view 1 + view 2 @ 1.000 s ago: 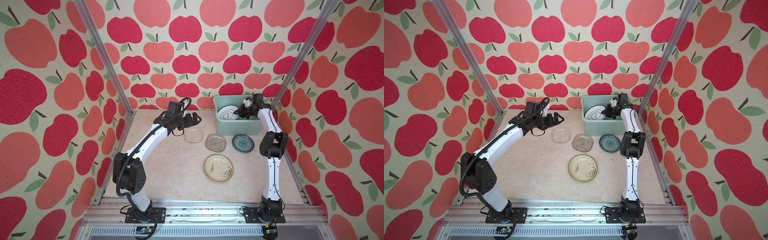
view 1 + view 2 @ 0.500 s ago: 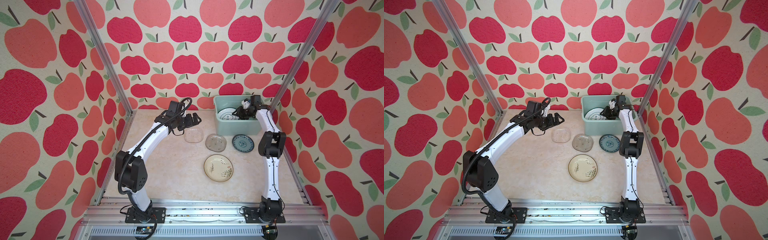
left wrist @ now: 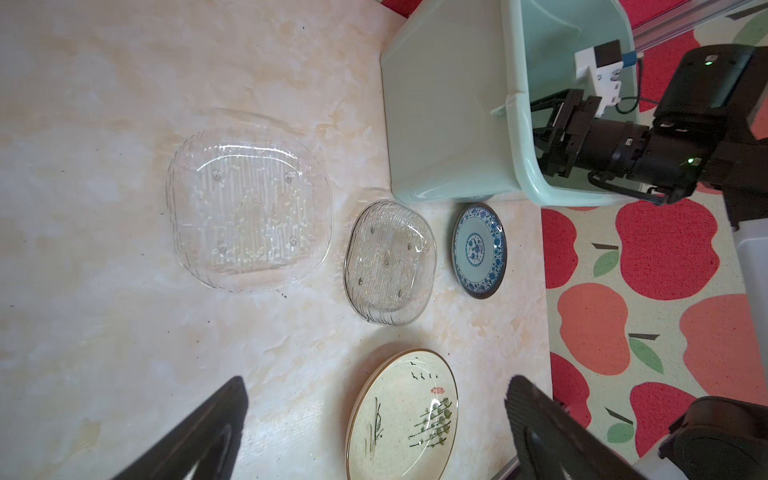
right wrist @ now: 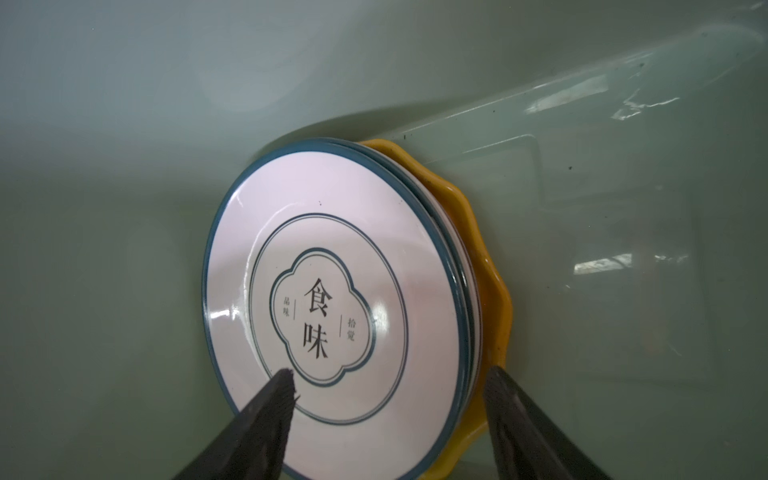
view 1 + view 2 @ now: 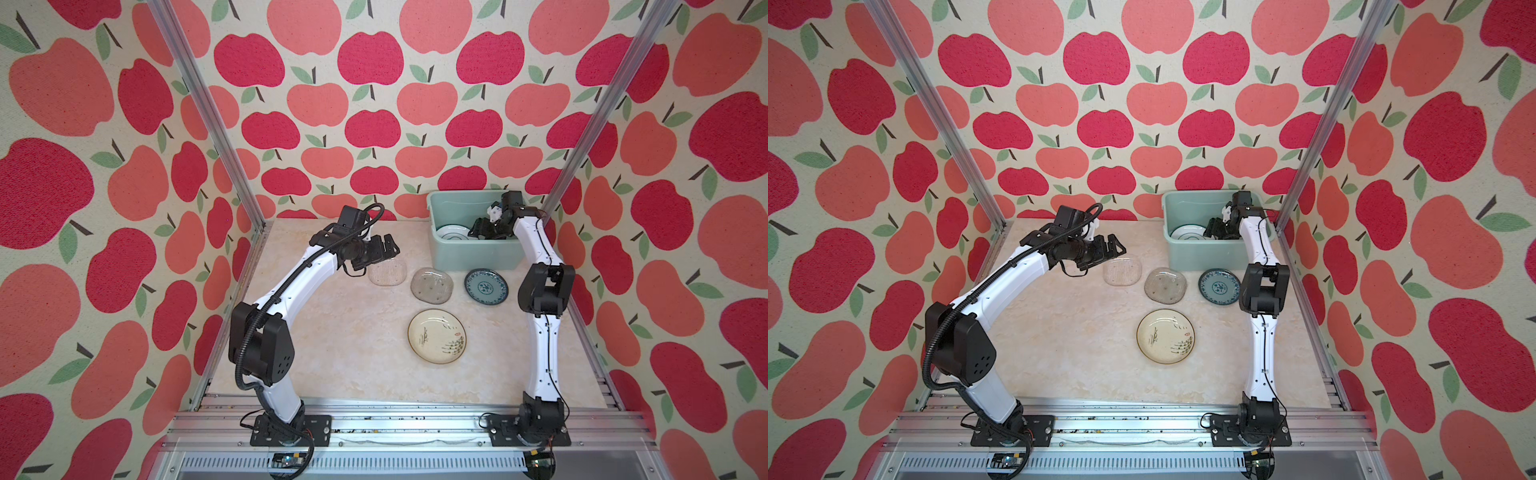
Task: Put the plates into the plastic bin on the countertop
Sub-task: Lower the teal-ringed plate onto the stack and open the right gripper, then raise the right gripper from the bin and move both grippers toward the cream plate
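The mint-green plastic bin (image 5: pixel 473 257) stands at the back right of the countertop (image 5: pixel 340 332). My right gripper (image 4: pixel 390 374) is down inside it, open. Its fingers straddle the rim of a white lettered plate (image 4: pixel 332 291), which tops a stack with a yellow scalloped plate (image 4: pixel 494 299) at the bottom. On the countertop lie a clear glass plate (image 5: pixel 387 272), a greyish glass plate (image 5: pixel 432 285), a teal patterned plate (image 5: pixel 486 286) and a cream ink-drawn plate (image 5: pixel 436 336). My left gripper (image 5: pixel 390 245) hovers open and empty over the clear plate's far edge.
Aluminium posts (image 5: pixel 598 108) rise at the back corners, and apple-patterned walls close in the countertop on three sides. A rail (image 5: pixel 395 419) runs along the front and carries both arm bases. The right arm's elbow (image 5: pixel 544 289) stands just right of the teal plate.
My right gripper has opened inside the bin and let go of the white lettered plate, which now rests on the stack. The left arm has barely shifted.
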`<act>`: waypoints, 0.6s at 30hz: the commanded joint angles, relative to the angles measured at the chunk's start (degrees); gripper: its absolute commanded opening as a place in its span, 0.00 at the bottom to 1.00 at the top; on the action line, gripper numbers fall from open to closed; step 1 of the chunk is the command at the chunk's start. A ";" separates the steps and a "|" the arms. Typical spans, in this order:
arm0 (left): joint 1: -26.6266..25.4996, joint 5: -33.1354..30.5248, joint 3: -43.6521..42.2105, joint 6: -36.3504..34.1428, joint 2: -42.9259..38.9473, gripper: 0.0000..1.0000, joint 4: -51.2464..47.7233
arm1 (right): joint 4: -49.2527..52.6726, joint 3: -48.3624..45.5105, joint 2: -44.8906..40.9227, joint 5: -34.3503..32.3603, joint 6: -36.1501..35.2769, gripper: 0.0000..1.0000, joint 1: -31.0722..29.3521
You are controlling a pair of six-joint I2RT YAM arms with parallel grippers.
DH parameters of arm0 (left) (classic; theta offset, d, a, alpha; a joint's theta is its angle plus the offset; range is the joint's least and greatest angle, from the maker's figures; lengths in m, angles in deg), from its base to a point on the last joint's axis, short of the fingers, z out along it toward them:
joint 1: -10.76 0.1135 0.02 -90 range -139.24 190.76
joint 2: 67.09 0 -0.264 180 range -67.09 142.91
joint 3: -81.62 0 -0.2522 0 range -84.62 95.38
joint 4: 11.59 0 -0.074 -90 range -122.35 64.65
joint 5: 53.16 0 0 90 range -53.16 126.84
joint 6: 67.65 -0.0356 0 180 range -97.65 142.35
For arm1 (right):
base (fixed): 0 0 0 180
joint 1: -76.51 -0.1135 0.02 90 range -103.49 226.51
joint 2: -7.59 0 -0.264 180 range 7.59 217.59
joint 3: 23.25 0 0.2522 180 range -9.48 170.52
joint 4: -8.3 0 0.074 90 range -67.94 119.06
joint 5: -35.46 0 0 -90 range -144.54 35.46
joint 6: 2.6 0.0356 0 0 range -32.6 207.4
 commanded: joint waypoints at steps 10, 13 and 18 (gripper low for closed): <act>-6.75 2.93 -4.67 -6.78 -6.11 0.99 -17.19 | 12.21 -0.56 -25.19 -6.22 -3.28 0.82 -2.79; -8.69 3.91 -6.95 -4.31 -7.11 0.99 -17.27 | 12.17 -11.78 -35.38 -4.21 -1.82 0.80 -4.97; -10.50 6.40 -13.45 3.46 -9.07 0.99 -13.20 | -1.29 -46.02 -57.18 5.48 9.07 0.77 -9.70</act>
